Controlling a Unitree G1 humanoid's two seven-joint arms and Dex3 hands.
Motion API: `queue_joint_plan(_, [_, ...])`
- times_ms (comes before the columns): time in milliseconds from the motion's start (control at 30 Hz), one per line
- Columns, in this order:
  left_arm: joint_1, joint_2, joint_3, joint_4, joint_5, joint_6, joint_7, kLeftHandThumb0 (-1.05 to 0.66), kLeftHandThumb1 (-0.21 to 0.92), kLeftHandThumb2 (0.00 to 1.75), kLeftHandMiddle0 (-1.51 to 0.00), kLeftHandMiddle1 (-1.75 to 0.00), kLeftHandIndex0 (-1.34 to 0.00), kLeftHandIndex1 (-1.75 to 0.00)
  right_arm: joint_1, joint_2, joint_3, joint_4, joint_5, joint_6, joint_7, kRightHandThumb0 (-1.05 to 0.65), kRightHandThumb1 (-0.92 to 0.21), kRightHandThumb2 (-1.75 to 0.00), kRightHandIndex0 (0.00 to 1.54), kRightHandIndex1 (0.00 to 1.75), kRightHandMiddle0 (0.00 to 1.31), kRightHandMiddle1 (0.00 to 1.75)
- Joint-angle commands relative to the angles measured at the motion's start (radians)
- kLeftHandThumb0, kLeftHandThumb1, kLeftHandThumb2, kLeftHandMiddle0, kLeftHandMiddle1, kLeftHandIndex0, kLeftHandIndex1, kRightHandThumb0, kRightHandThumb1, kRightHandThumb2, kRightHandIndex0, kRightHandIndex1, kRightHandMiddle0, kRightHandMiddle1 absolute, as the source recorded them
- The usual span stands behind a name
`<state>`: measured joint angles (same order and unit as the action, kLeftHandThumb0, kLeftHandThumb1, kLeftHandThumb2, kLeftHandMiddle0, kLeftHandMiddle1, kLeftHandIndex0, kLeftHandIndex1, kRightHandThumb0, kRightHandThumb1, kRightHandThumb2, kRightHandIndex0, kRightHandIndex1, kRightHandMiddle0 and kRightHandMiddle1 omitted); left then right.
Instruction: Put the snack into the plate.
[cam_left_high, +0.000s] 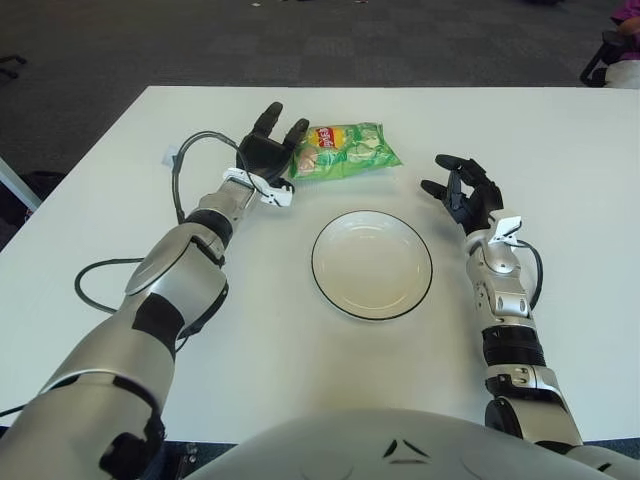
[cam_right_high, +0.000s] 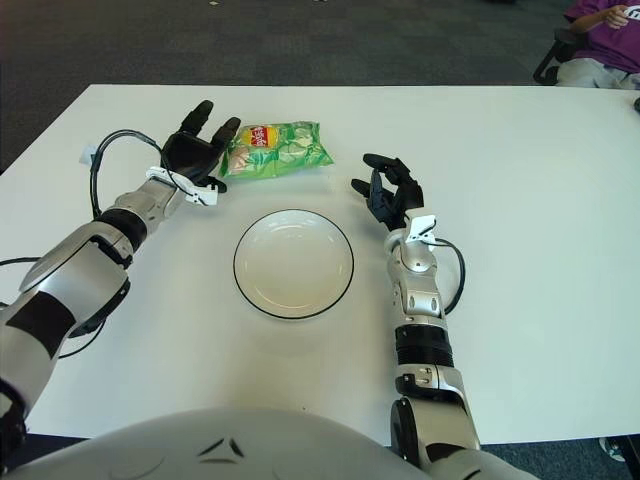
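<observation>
A green snack bag (cam_left_high: 343, 150) lies flat on the white table, just beyond an empty white plate (cam_left_high: 372, 264) with a dark rim. My left hand (cam_left_high: 272, 143) is at the bag's left end, fingers spread, with the fingertips (cam_left_high: 297, 130) next to the bag's edge; I cannot tell whether they touch it. The bag (cam_right_high: 276, 148) and the left hand (cam_right_high: 200, 140) also show in the right eye view. My right hand (cam_left_high: 460, 190) shows to the right of the plate, fingers relaxed and empty.
A black cable (cam_left_high: 185, 175) loops on the table by my left forearm. The table's far edge (cam_left_high: 400, 88) runs just beyond the bag. A person in purple (cam_right_high: 605, 25) sits at the far right, off the table.
</observation>
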<state>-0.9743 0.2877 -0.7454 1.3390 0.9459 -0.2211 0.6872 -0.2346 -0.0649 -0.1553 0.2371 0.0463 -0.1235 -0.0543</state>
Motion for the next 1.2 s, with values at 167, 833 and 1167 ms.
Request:
queue_joint_plan(167, [0.027, -0.025, -0.006, 0.020, 0.004, 0.027, 0.059, -0.47, 0.72, 0.00, -0.04, -0.01, -0.15, -0.02, 0.013, -0.001, -0.006, -0.019, 0.011, -0.011, 0.001, -0.38, -0.92, -0.72, 0.99, 0.01, 0.45, 0.65])
queue_joint_plan(833, [0.030, -0.064, -0.029, 0.026, 0.020, -0.005, 0.098, -0.46, 0.73, 0.00, -0.18, -0.02, -0.20, -0.02, 0.034, -0.005, -0.010, -0.057, 0.020, 0.002, 0.018, -0.38, -0.92, -0.74, 0.98, 0.00, 0.45, 0.64])
queue_joint_plan(1167, [0.024, -0.058, -0.039, 0.032, 0.019, -0.091, 0.101, -0.43, 0.76, 0.01, -0.38, -0.03, -0.36, -0.05, 0.036, -0.003, -0.008, -0.058, 0.020, 0.002, 0.018, -0.38, -0.92, -0.74, 0.98, 0.00, 0.45, 0.63])
